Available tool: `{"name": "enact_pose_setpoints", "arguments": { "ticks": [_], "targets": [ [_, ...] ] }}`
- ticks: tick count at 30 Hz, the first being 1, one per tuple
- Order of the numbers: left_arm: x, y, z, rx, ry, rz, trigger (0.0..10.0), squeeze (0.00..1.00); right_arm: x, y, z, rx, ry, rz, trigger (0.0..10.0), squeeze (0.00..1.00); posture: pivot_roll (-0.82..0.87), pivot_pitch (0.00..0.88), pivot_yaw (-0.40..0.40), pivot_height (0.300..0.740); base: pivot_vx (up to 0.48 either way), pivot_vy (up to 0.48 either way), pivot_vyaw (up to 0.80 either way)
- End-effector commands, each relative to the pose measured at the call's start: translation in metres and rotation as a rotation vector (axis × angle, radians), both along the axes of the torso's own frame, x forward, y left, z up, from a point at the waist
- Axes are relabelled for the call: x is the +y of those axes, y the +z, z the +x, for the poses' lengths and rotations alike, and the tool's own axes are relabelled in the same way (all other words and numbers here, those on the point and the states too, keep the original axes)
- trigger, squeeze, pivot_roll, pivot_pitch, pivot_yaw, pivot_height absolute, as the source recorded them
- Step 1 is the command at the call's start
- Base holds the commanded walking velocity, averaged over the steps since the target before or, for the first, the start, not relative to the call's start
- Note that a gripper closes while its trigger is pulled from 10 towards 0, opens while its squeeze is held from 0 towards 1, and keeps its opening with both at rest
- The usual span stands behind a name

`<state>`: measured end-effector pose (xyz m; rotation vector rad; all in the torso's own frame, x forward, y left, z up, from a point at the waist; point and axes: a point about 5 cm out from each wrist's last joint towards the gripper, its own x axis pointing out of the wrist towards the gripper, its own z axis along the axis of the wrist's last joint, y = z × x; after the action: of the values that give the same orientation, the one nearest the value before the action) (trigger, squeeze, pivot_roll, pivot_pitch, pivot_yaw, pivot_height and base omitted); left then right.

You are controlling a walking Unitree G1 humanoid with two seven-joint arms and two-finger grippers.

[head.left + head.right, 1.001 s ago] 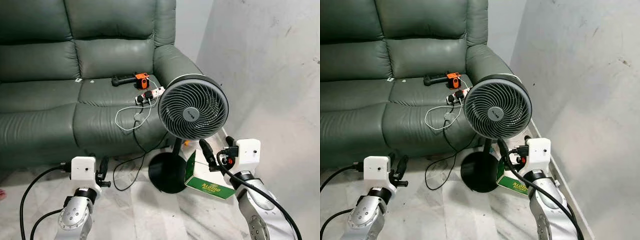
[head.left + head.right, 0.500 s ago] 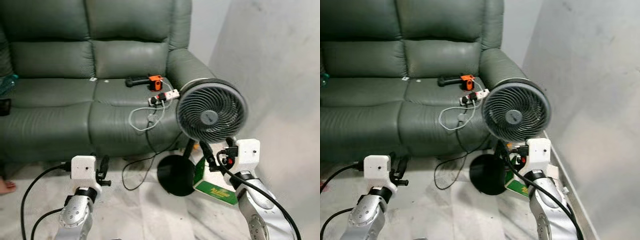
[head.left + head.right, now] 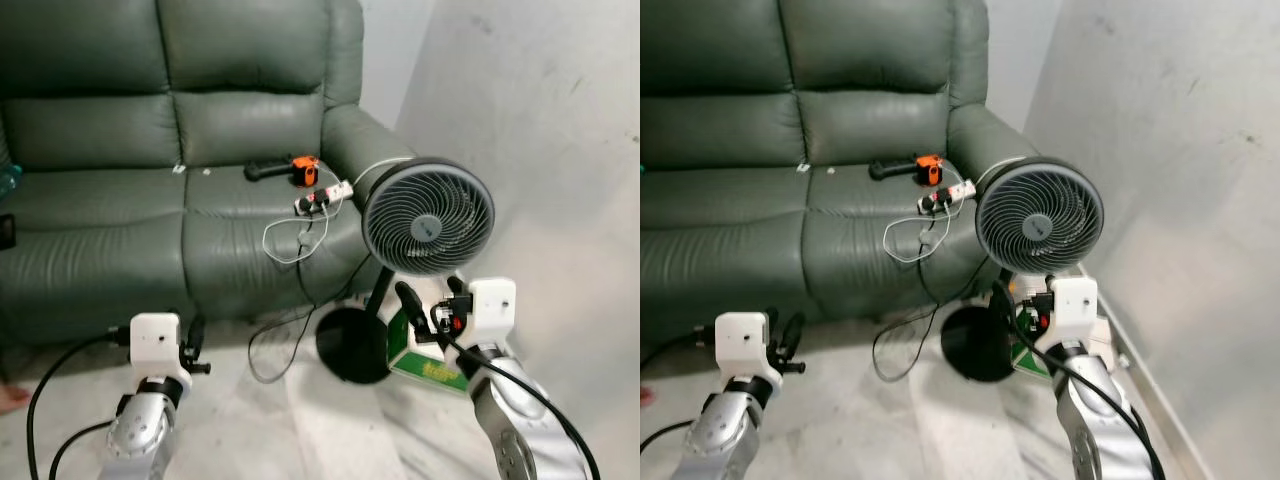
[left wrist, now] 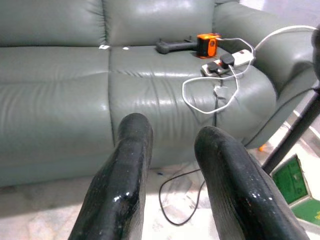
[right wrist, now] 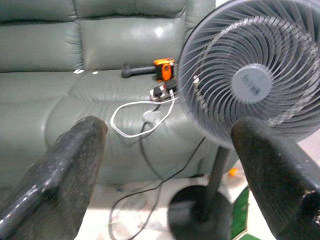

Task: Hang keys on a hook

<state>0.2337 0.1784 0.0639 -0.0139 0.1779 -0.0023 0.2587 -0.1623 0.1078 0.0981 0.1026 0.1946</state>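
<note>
No keys and no hook can be seen in any view. My left gripper hangs low over the pale floor in front of the green sofa. Its two black fingers stand a narrow gap apart with nothing between them. My right gripper is held up close to the pole of the standing fan. It is wide open and empty, and its fingers frame the fan and the sofa seat.
The fan's round black base and a green box sit on the floor by the right wall. On the sofa lie an orange-and-black tool, a power strip and a white cable. A black cord trails across the floor.
The camera has swung and pulled back, so sofa and fan have shifted in the picture. Both arms have moved, but the fingers have not changed.
</note>
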Motion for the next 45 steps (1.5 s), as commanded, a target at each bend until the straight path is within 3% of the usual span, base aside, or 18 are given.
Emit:
{"name": "enact_pose_setpoints", "arguments": {
  "ticks": [1,11,26,30,45],
  "targets": [
    [0.004,-0.001,0.000,0.009,0.004,0.000,10.0,0.00,-0.002,-0.001,-0.001,0.007,-0.008,0.005,10.0,0.00,-0.04,0.096,-0.076,0.740,0.000,0.326,0.00],
    [0.003,-0.001,0.001,0.010,0.007,-0.006,10.0,0.00,-0.003,-0.001,0.000,0.006,-0.009,0.001,10.0,0.00,-0.04,0.088,-0.074,0.740,0.000,0.325,0.00],
    [0.008,0.000,0.003,0.019,0.032,0.007,10.0,0.00,-0.003,0.000,0.001,-0.003,-0.011,-0.017,10.0,0.00,-0.05,0.084,-0.056,0.740,0.000,0.000,0.00],
    [0.013,0.006,0.009,0.002,0.071,-0.005,10.0,0.00,-0.004,0.000,0.000,0.006,-0.024,-0.024,10.0,0.00,-0.05,0.087,-0.054,0.740,0.000,0.000,0.00],
    [0.005,0.027,0.028,-0.054,0.040,-0.087,10.0,0.00,-0.004,-0.003,0.002,0.040,-0.044,-0.015,10.0,0.00,-0.04,0.087,-0.061,0.740,0.000,0.000,-0.80]
  ]
}}
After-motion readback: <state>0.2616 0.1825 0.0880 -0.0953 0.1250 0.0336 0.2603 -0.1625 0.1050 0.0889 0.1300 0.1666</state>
